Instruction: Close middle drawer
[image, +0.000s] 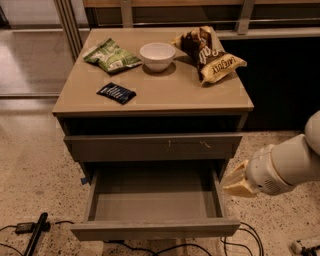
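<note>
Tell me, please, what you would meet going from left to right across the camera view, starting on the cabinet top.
Green snack bag → white bowl → brown chip bag → gripper, which sits lower down, just right of the open middle drawer.

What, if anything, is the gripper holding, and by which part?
Nothing, as far as shows: the gripper hangs empty beside the right side of the open drawer.
</note>
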